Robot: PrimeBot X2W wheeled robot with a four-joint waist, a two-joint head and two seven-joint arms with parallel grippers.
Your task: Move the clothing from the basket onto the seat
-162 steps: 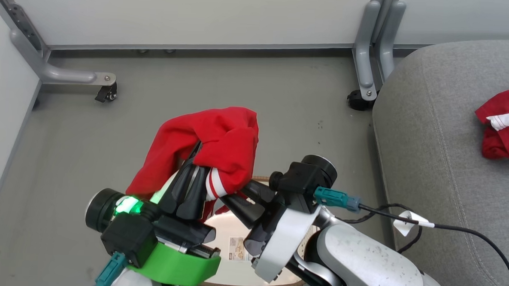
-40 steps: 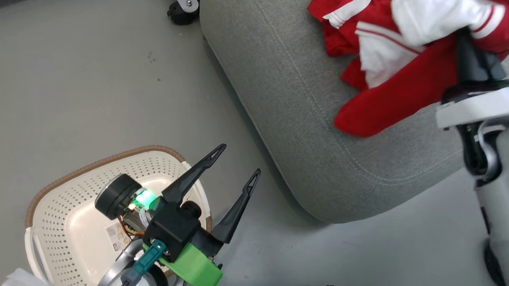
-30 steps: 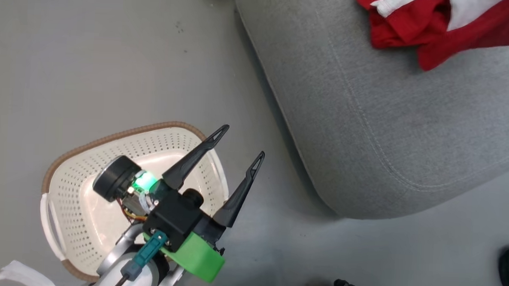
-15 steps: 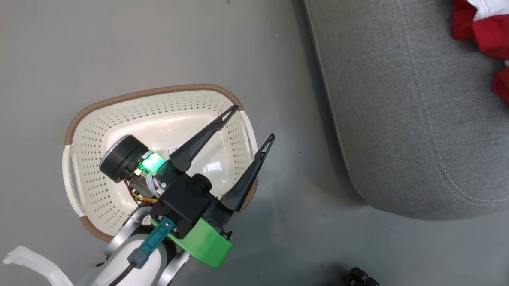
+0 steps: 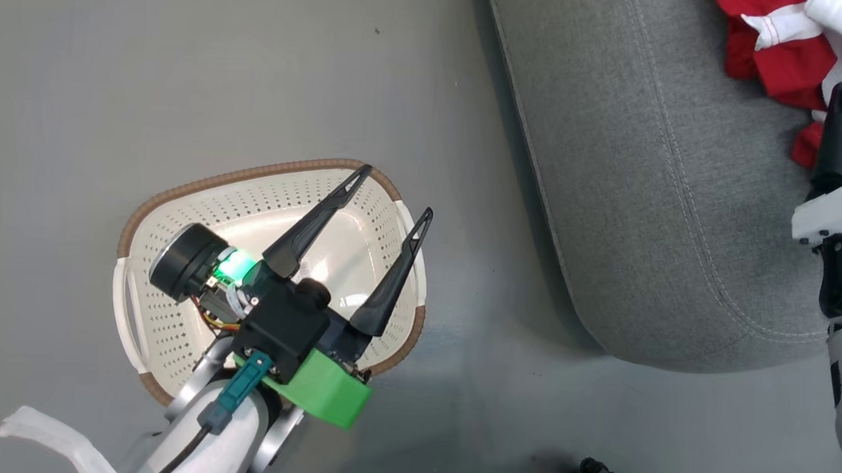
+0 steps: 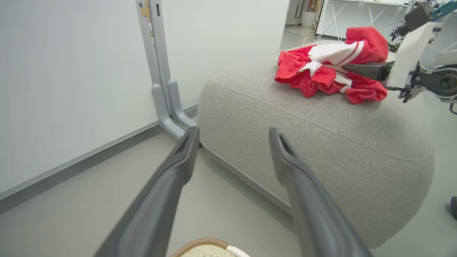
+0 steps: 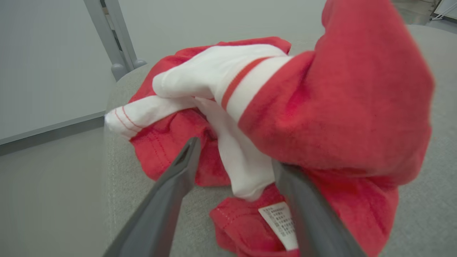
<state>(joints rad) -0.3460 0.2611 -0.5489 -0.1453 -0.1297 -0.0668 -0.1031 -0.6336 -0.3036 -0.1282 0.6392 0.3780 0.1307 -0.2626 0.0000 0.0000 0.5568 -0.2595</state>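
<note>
Clothing [image 5: 777,60] on the seat [image 5: 651,168], basket [image 5: 168,325] left of it.

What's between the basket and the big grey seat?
Just bare grey floor. In the head view, a strip of floor separates the basket from the seat, with nothing lying on it.

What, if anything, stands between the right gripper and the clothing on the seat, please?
Nothing visible does. The right gripper is open and right at the clothing, with a white fold lying between its fingers. The clothing lies on the seat.
</note>
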